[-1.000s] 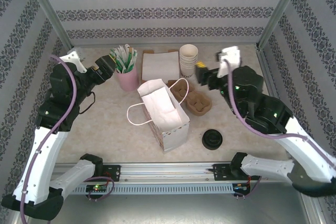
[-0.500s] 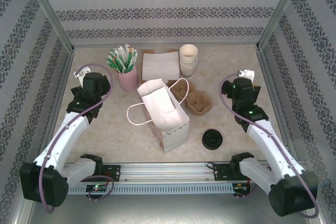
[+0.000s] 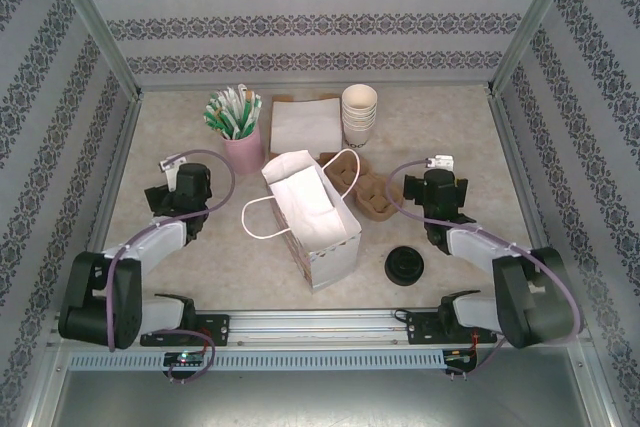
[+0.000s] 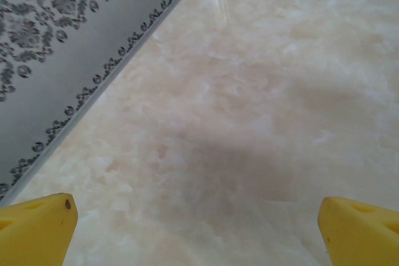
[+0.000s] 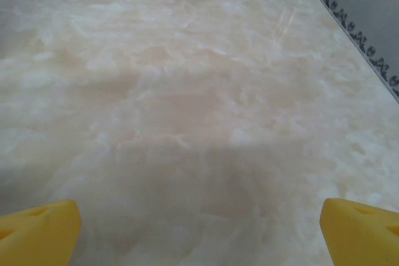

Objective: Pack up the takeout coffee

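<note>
Top external: looks down on a pale marbled table [image 3: 250,262] boxed in by patterned walls. Finds the left arm [image 3: 150,242] and right arm [image 3: 480,242] folded low toward the near edge, wrists pointing down at bare tabletop on either side of the goods. Shows a white paper bag [image 3: 318,222] standing open mid-table, handle loop out to its left. Takes in, behind it, a stack of white napkins [image 3: 305,125] and a stack of cream cups [image 3: 360,115]; just right of it, two brown pulp carriers [image 3: 368,192]; further left, a pink cup [image 3: 242,152] of green-and-white sticks; near the front edge, black lids [image 3: 404,266]. Makes out dark print on the side of the cream cups, too small to read.

Cannot tell where the coffee sits, nor how it lies to either gripper; sees only pale creased paper inside the bag.

Left wrist: catches the left gripper [image 4: 199,232] spread wide, yellow fingertips [image 4: 37,232] at the two bottom corners, bare tabletop between. Right wrist: same for the right gripper [image 5: 199,232], spread wide over bare tabletop, fingertips [image 5: 37,235] in the corners.

Against half a second ago: has both arms drawn further back and lower, wrists closer to the bag. A second ago, had them raised high by the pink cup and cream cups. Leaves bag, napkins, cups, carriers and lids where they were.
</note>
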